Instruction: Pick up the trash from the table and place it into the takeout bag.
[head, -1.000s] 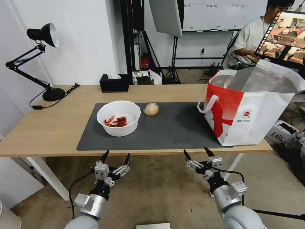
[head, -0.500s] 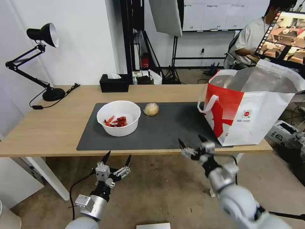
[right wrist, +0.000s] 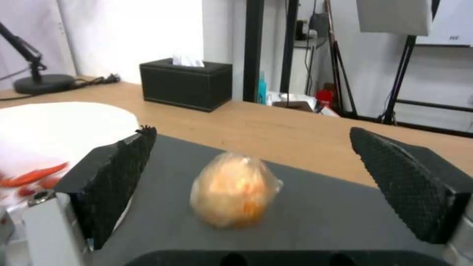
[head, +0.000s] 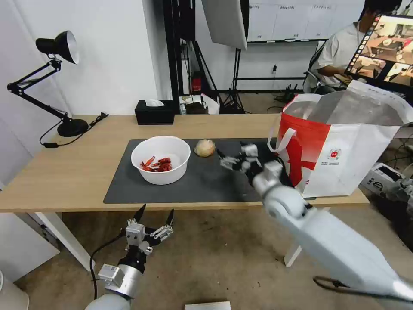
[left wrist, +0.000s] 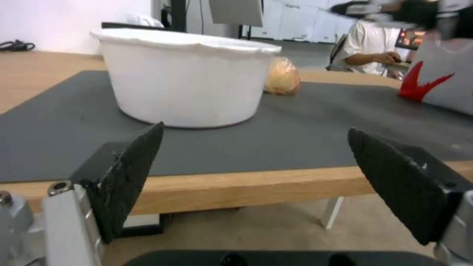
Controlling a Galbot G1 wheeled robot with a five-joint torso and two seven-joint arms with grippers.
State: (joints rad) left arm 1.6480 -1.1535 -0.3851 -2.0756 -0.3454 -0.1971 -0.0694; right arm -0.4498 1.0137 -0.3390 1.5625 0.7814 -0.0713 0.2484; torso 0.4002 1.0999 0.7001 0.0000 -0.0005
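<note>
From the head view, the right hand (head: 234, 158) is over the dark grey mat (head: 215, 181) on the worktop (head: 64, 172). Its fingers are spread wide and it holds nothing. It is near the tan wrapped ball (head: 204, 147), but not touching it. The white bowl (head: 160, 159) with red scraps stands on the mat just beside the ball. The takeout bag (head: 340, 150) stands open at the right end of the worktop. The left hand (head: 149, 218) is out in front of the front edge of the worktop, fingers apart, empty. A black tissue box (head: 154, 112) and a black desk lamp (head: 51, 82) are at the far side.

In the left wrist view, the two dark fingers (left wrist: 130, 173) of the left hand are wide apart with nothing between them. Beyond them are the worktop edge, the mat, the bowl (left wrist: 184, 81) and the ball (left wrist: 281, 78).

In the right wrist view, the fingers (right wrist: 116, 181) of the right hand are wide open, and the wrapped ball (right wrist: 232, 195) lies on the mat ahead, between them in the picture, not touched. The bowl rim (right wrist: 64, 122) is at one side, the tissue box (right wrist: 186, 88) behind.
</note>
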